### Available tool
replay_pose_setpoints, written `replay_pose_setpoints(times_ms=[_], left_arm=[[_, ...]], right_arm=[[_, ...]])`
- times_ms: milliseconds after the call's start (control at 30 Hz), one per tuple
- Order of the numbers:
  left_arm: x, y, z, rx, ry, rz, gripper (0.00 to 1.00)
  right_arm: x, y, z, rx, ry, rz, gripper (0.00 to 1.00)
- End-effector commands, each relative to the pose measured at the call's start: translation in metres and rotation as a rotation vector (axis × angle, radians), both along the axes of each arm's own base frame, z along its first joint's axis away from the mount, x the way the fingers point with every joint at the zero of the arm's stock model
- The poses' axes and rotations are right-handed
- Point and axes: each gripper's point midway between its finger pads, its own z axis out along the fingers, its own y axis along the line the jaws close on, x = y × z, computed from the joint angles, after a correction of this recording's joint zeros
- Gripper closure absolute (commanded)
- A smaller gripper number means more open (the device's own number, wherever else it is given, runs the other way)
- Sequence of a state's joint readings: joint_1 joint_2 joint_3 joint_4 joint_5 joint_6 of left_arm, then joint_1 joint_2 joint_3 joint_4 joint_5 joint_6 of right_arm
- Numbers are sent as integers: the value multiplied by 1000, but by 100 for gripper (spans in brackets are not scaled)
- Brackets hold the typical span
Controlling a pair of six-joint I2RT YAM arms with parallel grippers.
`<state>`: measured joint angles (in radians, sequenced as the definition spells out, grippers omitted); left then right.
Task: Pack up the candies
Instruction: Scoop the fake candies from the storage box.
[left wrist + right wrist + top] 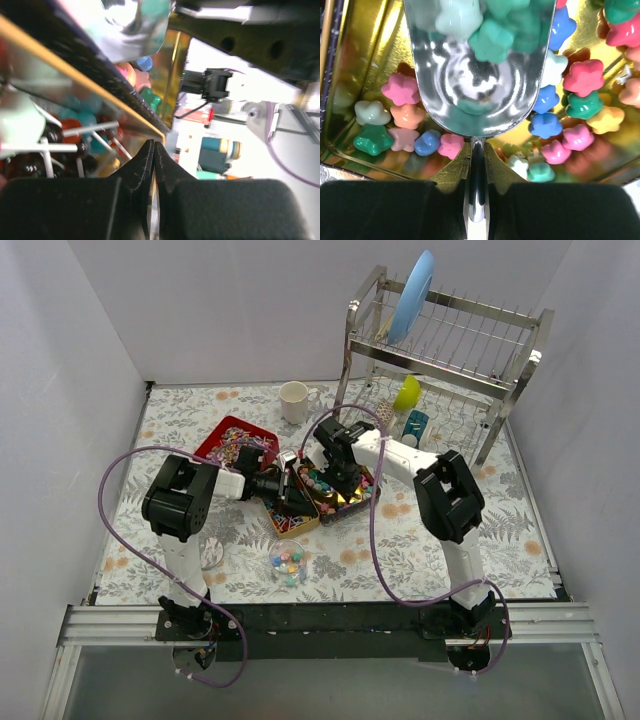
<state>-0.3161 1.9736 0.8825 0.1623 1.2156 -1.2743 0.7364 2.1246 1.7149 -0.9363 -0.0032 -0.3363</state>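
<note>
My right gripper (477, 147) is shut on the thin handle of a shiny metal scoop (480, 95), which carries teal and white star candies (490, 30). The scoop hangs over a gold tray (365, 35) with pastel star candies (582, 75) scattered on its floor. From above, this gripper (343, 478) sits over the gold tray (366, 502) at the table's middle. My left gripper (283, 488) is low at the tray's left side. Its fingers (153, 145) are shut, tips right by the tray's gold rim (75, 77); whether they pinch it I cannot tell.
A red tray (213, 437) heaped with small sweets lies behind the left gripper. A small clear bowl (287, 562) of coloured candies stands nearer the arm bases. A white cup (293, 401) and a steel dish rack (450, 350) with a blue plate stand at the back.
</note>
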Motion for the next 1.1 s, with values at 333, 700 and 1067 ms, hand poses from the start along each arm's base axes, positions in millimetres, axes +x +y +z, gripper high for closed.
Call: replay_pose_setpoints(times_ms=[333,700,1067], left_arm=[[28,36,70,-85,-54,1,76],[33,61,119,-129,-159,-10,67],[61,143,135,-88,-245,259,65]], right_arm=[[-4,24,2,234,-78,30,99],[2,1,46,220,-193,55,99],[-45,-16,107,276,-209,294,99]])
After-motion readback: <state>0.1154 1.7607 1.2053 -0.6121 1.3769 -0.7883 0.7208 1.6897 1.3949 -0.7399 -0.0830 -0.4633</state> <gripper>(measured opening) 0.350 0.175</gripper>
